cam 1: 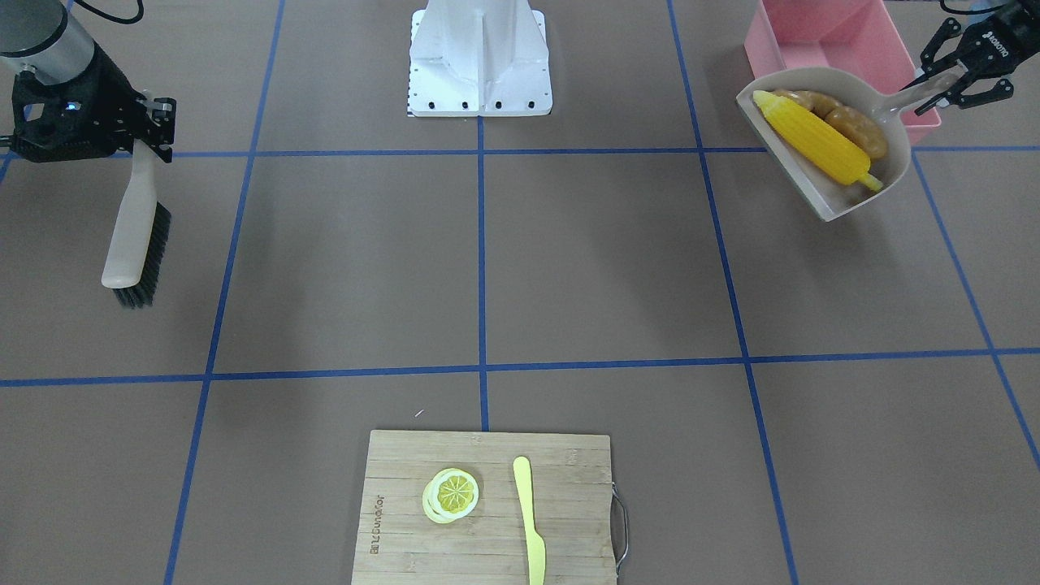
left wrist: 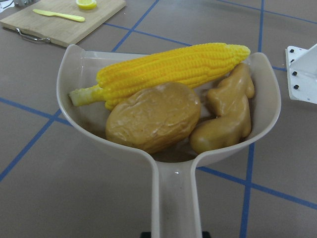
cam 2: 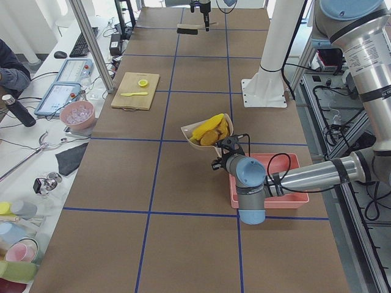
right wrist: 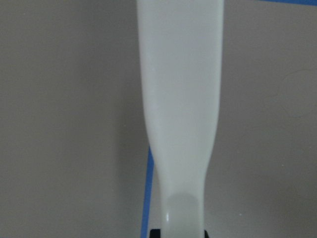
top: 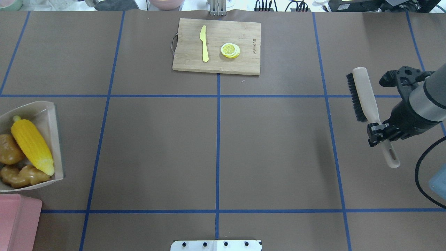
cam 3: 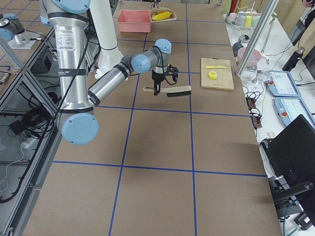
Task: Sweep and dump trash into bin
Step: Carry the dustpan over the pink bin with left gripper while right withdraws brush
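My left gripper point(cam 1: 946, 85) is shut on the handle of the beige dustpan point(cam 1: 837, 203) and holds it just in front of the pink bin point(cam 1: 886, 41). In the pan lie the yellow corn cob point(cam 1: 816, 146), the brown potato point(cam 1: 861, 130) and the tan ginger root point(cam 1: 804, 101). The left wrist view shows the corn point(left wrist: 168, 69), potato point(left wrist: 153, 116) and ginger point(left wrist: 228, 114) in the pan point(left wrist: 64, 84). My right gripper point(top: 378, 134) is shut on the handle of a black-bristled brush point(top: 362, 94), far across the table.
A wooden cutting board point(cam 1: 487, 536) with a lemon slice point(cam 1: 450, 494) and a yellow knife point(cam 1: 530, 520) lies at the table's far edge. The white robot base point(cam 1: 479, 57) stands at the near edge. Blue tape lines cross the brown table.
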`<action>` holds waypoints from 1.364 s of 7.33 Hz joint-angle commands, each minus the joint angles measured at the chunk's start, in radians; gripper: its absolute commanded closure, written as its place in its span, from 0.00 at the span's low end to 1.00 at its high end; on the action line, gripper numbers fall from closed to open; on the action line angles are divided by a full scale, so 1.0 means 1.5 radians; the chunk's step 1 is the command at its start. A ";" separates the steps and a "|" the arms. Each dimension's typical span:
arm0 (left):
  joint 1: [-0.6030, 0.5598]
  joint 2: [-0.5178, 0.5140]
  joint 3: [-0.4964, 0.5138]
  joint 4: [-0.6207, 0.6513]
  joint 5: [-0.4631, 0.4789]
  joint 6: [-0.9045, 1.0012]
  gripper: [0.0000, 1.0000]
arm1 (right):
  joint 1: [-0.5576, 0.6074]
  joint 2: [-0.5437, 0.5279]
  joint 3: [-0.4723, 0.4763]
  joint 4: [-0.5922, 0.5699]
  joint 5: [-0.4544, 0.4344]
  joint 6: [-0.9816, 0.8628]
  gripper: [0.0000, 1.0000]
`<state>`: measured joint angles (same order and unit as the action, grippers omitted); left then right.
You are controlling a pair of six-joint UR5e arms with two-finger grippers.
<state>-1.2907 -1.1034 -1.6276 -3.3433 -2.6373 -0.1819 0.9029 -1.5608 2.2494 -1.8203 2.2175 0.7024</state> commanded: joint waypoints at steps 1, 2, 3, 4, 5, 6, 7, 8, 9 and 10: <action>-0.084 0.073 0.004 -0.019 -0.054 0.004 1.00 | 0.042 -0.057 0.025 0.006 0.015 -0.016 1.00; -0.124 0.111 0.006 -0.042 -0.076 0.004 1.00 | 0.057 -0.067 0.040 0.007 0.022 -0.011 1.00; -0.176 0.150 0.007 -0.059 -0.098 0.004 1.00 | 0.062 -0.094 0.061 0.006 0.020 -0.008 1.00; -0.223 0.188 0.014 -0.069 -0.101 0.004 1.00 | 0.076 -0.126 0.065 0.008 0.033 -0.017 1.00; -0.261 0.217 0.018 -0.069 -0.111 0.004 1.00 | 0.084 -0.145 0.055 0.009 0.048 -0.053 1.00; -0.285 0.244 0.018 -0.069 -0.115 0.004 1.00 | 0.098 -0.150 0.040 0.017 0.069 -0.065 1.00; -0.287 0.273 0.018 -0.069 -0.118 0.004 1.00 | 0.104 -0.154 0.036 0.017 0.075 -0.071 1.00; -0.294 0.297 0.020 -0.071 -0.127 0.004 1.00 | 0.108 -0.155 0.034 0.017 0.091 -0.071 1.00; -0.297 0.316 0.025 -0.088 -0.137 0.004 1.00 | 0.110 -0.155 0.032 0.017 0.111 -0.071 1.00; -0.298 0.331 0.030 -0.100 -0.153 0.005 1.00 | 0.112 -0.156 0.033 0.017 0.133 -0.068 1.00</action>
<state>-1.7331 -0.6397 -1.5913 -3.4713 -2.8420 -0.1760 1.0659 -1.7929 2.3003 -1.7950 2.3775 0.5972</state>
